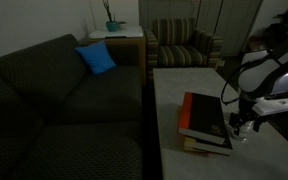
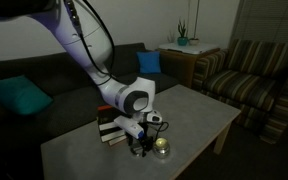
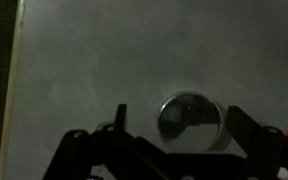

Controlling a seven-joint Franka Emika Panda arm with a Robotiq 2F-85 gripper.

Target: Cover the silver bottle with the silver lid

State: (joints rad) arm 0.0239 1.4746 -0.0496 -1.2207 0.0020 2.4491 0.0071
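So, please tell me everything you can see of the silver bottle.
The silver bottle is small, short and round, of shiny metal with pale glints. It stands upright on the pale table, near the book stack. In the wrist view it sits between the fingers of the open gripper; whether they touch is unclear.

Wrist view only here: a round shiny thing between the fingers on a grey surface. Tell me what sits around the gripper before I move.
Observer: A stack of books lies on the table, close beside the gripper.
Operator: Place the bottle against that stack.
Observer: In an exterior view the silver bottle stands apart from the books, on the gripper's far side from them.
Operator: Now say what is past the books.
Observer: A dark sofa with a blue cushion runs along that side of the table.
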